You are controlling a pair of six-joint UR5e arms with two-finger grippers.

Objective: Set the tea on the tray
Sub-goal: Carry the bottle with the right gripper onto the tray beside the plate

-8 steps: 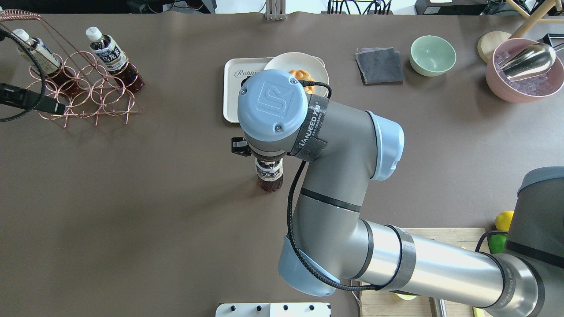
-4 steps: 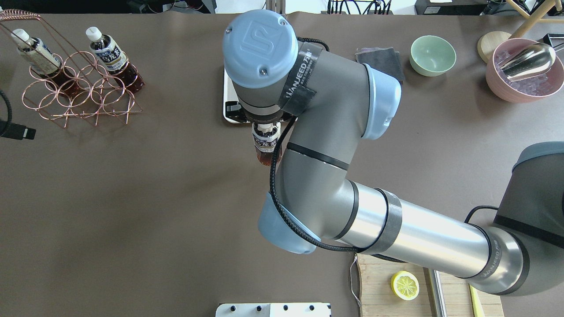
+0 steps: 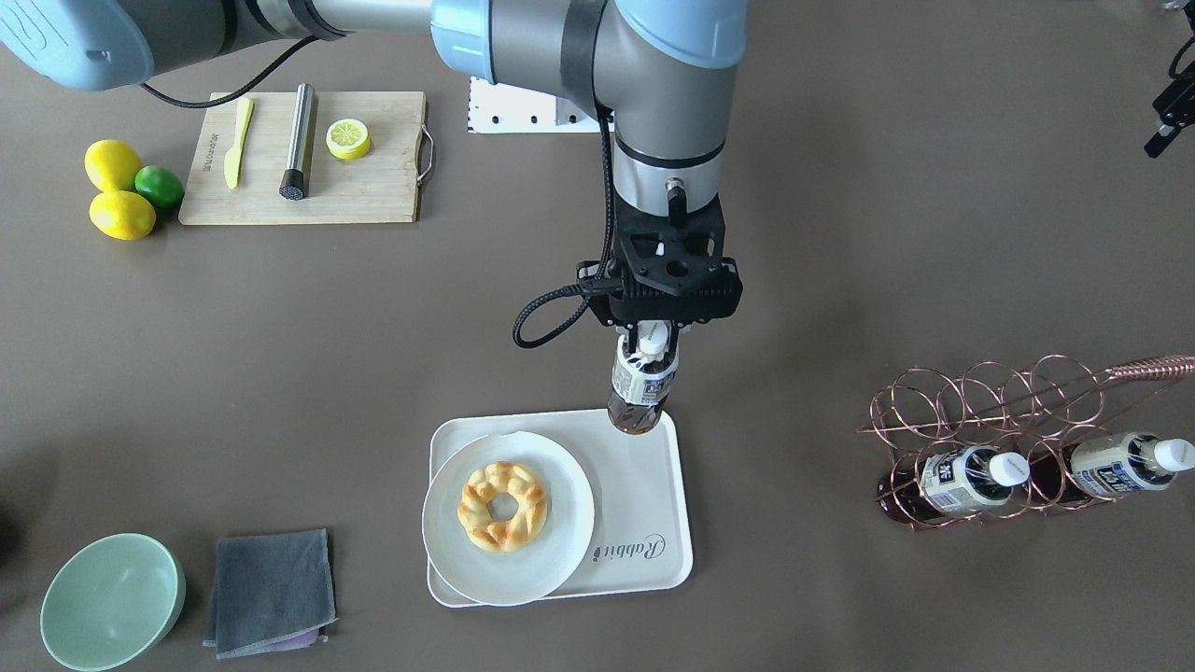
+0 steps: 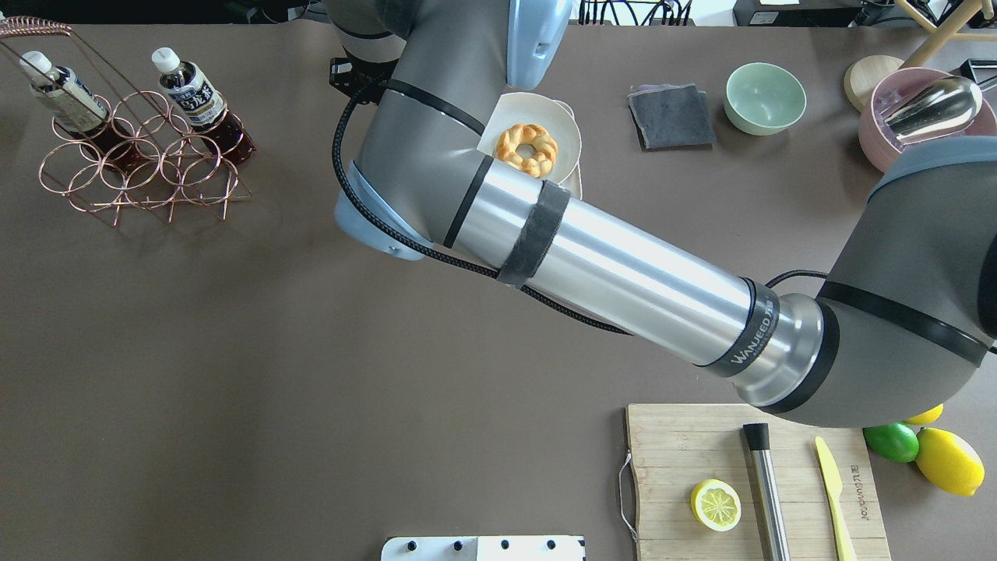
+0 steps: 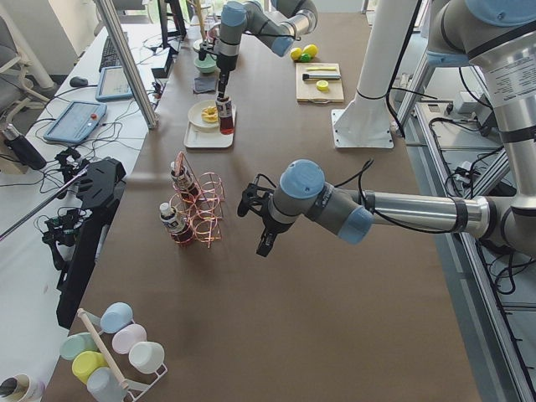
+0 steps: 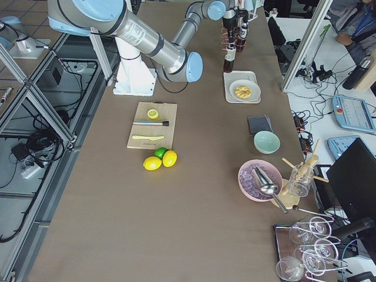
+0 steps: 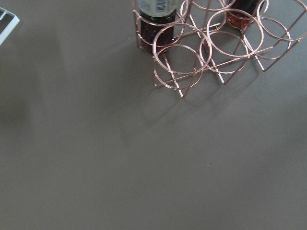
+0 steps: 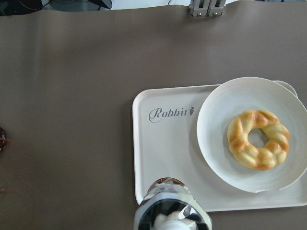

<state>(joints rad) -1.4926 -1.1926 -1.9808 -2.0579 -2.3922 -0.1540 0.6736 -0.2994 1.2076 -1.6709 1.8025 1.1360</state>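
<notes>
My right gripper is shut on the neck of a tea bottle with dark liquid and a white-and-blue label. It holds the bottle upright over the corner of the off-white "Rabbit" tray nearest the robot; I cannot tell whether the base touches. In the right wrist view the bottle sits at the tray's near edge. A round plate with a braided pastry fills the tray's other half. My left gripper is open, near the copper rack.
Two more tea bottles lie in the rack. A green bowl and a grey cloth lie beside the tray. A wooden board holds a lemon slice, a knife and a steel rod; lemons and a lime lie beside it.
My right arm has carried the bottle away from the robot, from the table's middle to over the tray. My left gripper has drawn back out of the overhead view's left edge.
</notes>
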